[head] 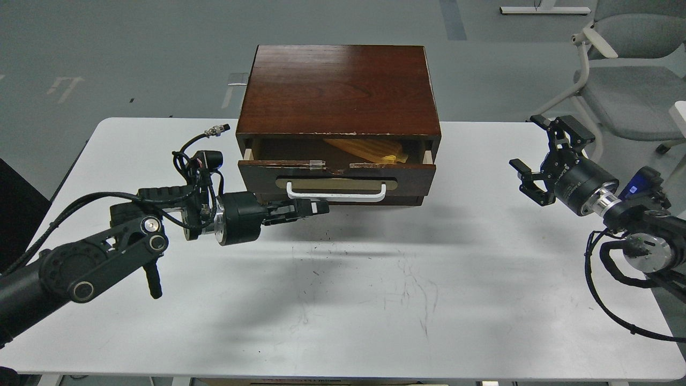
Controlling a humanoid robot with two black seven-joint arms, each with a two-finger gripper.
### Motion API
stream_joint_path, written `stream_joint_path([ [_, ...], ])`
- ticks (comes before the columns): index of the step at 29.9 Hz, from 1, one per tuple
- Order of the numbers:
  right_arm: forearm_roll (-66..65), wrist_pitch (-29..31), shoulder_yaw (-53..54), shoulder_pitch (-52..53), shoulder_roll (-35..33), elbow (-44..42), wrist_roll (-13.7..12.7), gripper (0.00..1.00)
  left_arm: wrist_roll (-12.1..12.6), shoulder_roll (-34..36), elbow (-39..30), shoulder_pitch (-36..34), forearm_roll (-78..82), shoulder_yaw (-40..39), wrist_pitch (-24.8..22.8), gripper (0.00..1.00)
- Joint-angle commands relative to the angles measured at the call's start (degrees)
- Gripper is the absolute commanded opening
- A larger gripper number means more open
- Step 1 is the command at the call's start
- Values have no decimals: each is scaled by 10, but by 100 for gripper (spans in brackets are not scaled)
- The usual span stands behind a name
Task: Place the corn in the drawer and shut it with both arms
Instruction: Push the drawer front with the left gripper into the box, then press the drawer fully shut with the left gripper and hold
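The drawer (pixel 336 178) sits in a dark wooden cabinet (pixel 338 91) and is open only a narrow gap. Its chipped brown front carries a white bar handle (pixel 336 193). The corn (pixel 367 150) lies inside at the right, partly hidden under the cabinet top. My left gripper (pixel 316 207) points right, its fingers together, just below the handle and against the drawer front. My right gripper (pixel 538 161) is open and empty, well to the right of the cabinet above the table.
The white table (pixel 343 300) bears scuff marks in front of the cabinet. A grey office chair (pixel 621 80) stands beyond the table's right far corner. Loose black cables hang off both wrists.
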Motion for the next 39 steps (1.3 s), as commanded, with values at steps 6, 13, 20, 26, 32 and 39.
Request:
stream_joint_path([
  [6, 0, 0, 0, -6, 0, 0, 0, 100, 0, -1, 16, 0, -22, 0, 9, 0],
  [13, -1, -1, 1, -8, 0, -1, 0, 100, 0, -4, 34, -4, -28, -1, 9, 0],
  [20, -1, -1, 1, -8, 0, -1, 0, 100, 0, -4, 43, -8, -35, -3, 8, 0],
  [26, -1, -1, 1, -8, 0, -1, 0, 100, 0, -4, 44, -10, -43, -5, 3, 0],
  [32, -1, -1, 1, -8, -1, -1, 0, 100, -1, -4, 45, -10, -43, -5, 0, 0],
  [39, -1, -1, 1, -8, -1, -1, 0, 100, -2, -4, 44, -11, -54, -5, -13, 0],
])
